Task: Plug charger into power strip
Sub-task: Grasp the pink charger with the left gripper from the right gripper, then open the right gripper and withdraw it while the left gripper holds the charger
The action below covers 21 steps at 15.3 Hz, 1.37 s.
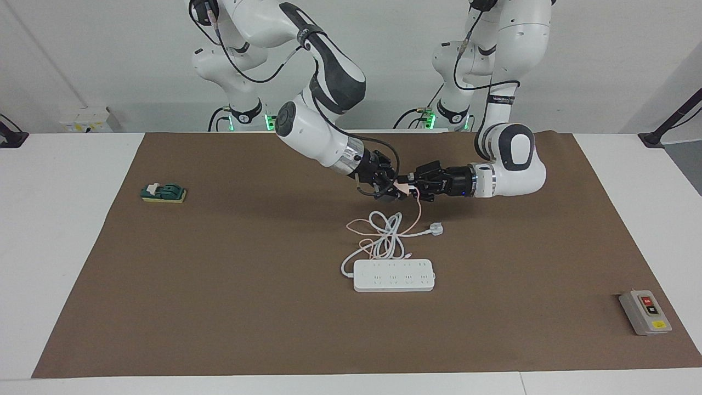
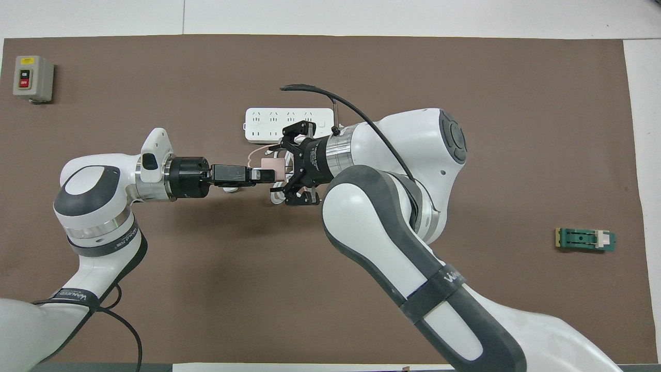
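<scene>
The pale pink charger is held in the air over the coiled cords, between both grippers. My left gripper is shut on it, gripping it from the left arm's end. My right gripper is open, its fingers spread around the charger from the right arm's end. The thin pink cable hangs from the charger down to the mat. The white power strip lies flat, farther from the robots than the grippers; the right gripper covers part of it in the overhead view.
The strip's thick white cord lies coiled under the grippers, with its white three-pin plug beside it. A grey button box sits at the left arm's end. A green-and-yellow block sits at the right arm's end.
</scene>
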Tool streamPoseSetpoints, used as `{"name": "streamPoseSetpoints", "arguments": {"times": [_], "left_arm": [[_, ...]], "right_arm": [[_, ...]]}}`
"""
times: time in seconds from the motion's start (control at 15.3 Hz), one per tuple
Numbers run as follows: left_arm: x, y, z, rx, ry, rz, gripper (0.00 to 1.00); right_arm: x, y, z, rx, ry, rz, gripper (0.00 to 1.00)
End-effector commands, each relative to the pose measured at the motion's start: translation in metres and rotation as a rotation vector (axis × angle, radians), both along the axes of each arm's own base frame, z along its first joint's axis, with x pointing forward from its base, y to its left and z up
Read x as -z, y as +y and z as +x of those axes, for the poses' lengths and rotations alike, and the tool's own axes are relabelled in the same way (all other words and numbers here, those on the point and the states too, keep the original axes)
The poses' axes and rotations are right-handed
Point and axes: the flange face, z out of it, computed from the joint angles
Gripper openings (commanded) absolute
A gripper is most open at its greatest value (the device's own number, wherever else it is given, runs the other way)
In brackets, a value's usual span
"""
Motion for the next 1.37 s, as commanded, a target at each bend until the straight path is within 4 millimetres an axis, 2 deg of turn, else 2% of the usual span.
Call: {"name": "streamPoseSetpoints", "arguments": {"times": [0.0, 0.2, 0.39, 0.52, 0.59, 0.72, 0.98, 1.18, 1.31], "left_arm": [[-0.008, 0.005, -0.005, -0.023, -0.019, -0.015, 0.20], [-0.020, 0.018, 0.006, -0.040, -0.047, -0.002, 0.24], [-0.031, 0.037, 0.018, -0.001, -0.111, 0.086, 0.25], [-0.041, 0.049, 0.027, 0.051, -0.172, 0.179, 0.26], [-0.047, 0.060, 0.034, 0.071, -0.211, 0.259, 0.26], [-0.063, 0.066, 0.044, 0.114, -0.285, 0.370, 0.26], [-0.094, 0.059, 0.050, 0.242, -0.413, 0.552, 0.26], [-0.107, 0.035, 0.049, 0.294, -0.520, 0.708, 0.26], [-0.108, 0.007, 0.043, 0.347, -0.545, 0.764, 0.26]], "right_arm": [[-0.011, -0.009, 0.014, 0.026, 0.022, 0.030, 1.00], [-0.022, -0.046, 0.037, 0.039, 0.046, 0.040, 1.00], [-0.038, -0.096, 0.059, 0.059, 0.036, 0.021, 1.00], [-0.050, -0.130, 0.070, 0.046, 0.006, -0.041, 1.00], [-0.057, -0.139, 0.072, 0.018, 0.000, -0.068, 1.00], [-0.066, -0.164, 0.077, -0.035, -0.043, -0.119, 1.00], [-0.079, -0.224, 0.075, -0.196, -0.155, -0.186, 1.00], [-0.086, -0.263, 0.067, -0.356, -0.216, -0.219, 1.00], [-0.095, -0.284, 0.056, -0.529, -0.290, -0.287, 1.00]]}}
